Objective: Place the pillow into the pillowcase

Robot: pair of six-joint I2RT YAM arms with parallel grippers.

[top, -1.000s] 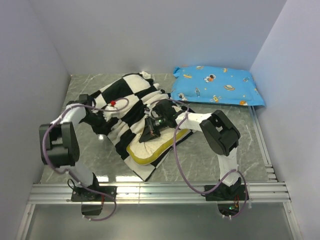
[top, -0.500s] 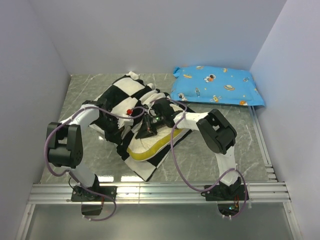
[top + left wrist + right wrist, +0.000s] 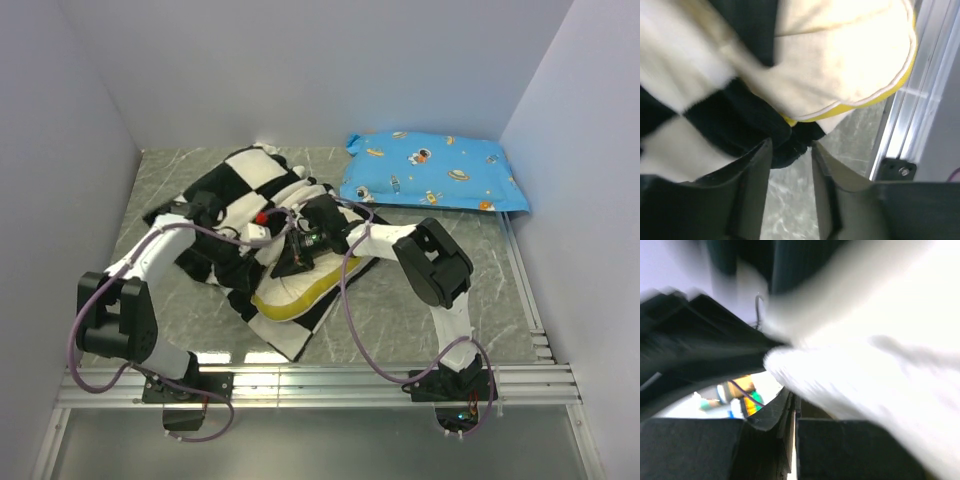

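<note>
The pillow (image 3: 300, 292) juts, uncovered end nearest the bases, from the checkered pillowcase (image 3: 225, 190), which runs away far-left. Over its mouth the left gripper (image 3: 790, 147) stands parted at the hem; the right gripper (image 3: 793, 405), beside it, is closed.

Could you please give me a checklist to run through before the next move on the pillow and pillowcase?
1. Pillow fully inside pillowcase: not ok, its near end sticks out.
2. Left tool open: ok, jaws apart at the pillowcase edge.
3. Right tool shut: ok.
4. What the right tool pinches: cannot tell, view blurred.
5. Blue pillow out of the way: ok, apart at the far right.
</note>
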